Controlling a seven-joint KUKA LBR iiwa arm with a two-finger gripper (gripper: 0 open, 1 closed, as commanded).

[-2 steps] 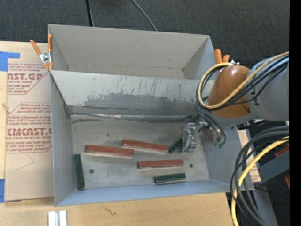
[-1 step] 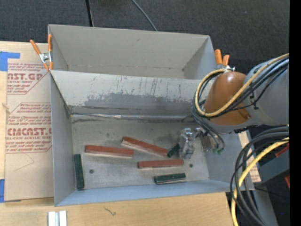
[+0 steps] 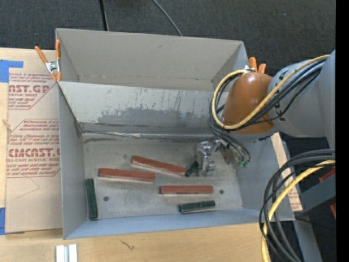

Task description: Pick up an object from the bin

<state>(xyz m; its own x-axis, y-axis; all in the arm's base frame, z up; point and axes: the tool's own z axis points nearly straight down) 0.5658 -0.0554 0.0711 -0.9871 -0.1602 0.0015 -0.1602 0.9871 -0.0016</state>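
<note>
Pick not confirmed: the gripper [image 3: 206, 161] sits low in the bin [image 3: 71, 162], just beside a small dark green piece [image 3: 191, 171] at the right end of a red-brown bar [image 3: 158, 166]; whether it is apart or clamped cannot be told.

Looks like a robotics lab test cell. An industrial robot arm [image 3: 308, 100] with an orange wrist cover [image 3: 246, 100] and loose loops of yellow and black cables [image 3: 272, 201] reaches into a grey sheet-metal bin [image 3: 147, 53]. The bin sits on a light wood desk [image 3: 163, 250]. Dark carpet floor [image 3: 245, 10] lies behind it, with a black cable [image 3: 163, 11] trailing across.
</note>
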